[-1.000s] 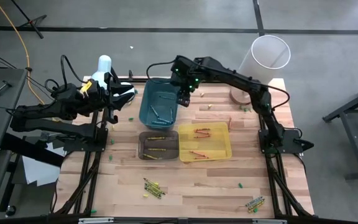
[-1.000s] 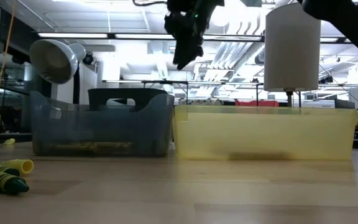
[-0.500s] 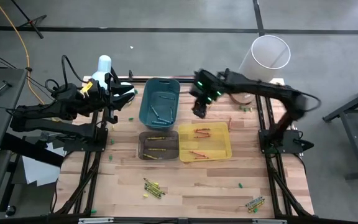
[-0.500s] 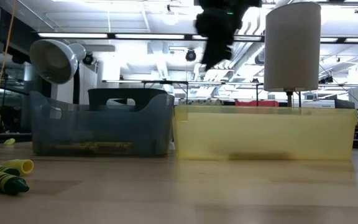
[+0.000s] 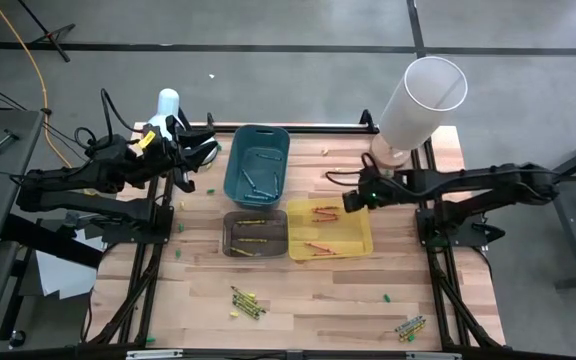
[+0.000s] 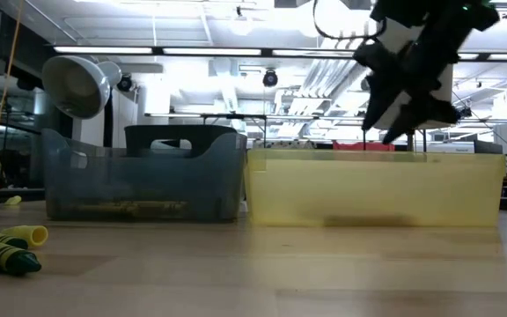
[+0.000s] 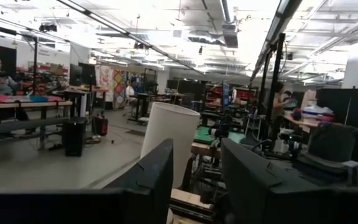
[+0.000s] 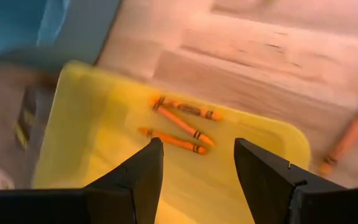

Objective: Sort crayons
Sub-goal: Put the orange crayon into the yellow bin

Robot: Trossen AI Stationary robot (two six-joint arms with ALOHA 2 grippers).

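**Crayons lie in three bins and on the bench**

Crayons (image 8: 180, 121) in orange rest in the yellow bin (image 5: 360, 240), straight ahead of my right fingers (image 8: 194, 163), which stand apart with nothing between them. My right arm reaches low across from the bench's right side, so that those fingers (image 5: 354, 201) hang over the bin's far right corner. One more orange crayon (image 8: 348, 135) lies on the bare bench (image 5: 298, 300) just outside that bin. Yellow ones sit in the brown bin (image 5: 255, 248) touching the yellow bin's left side, and blue ones in the teal bin (image 5: 257, 160) behind it. Loose clusters wait near the front edge, one at the middle (image 5: 245, 300) and one at the right (image 5: 410, 326). My left fingers (image 7: 194, 180) wait parted and empty, raised at the bench's far left corner beside a white lamp (image 5: 168, 103). A tall white tube (image 5: 423, 100) stands at the far right.
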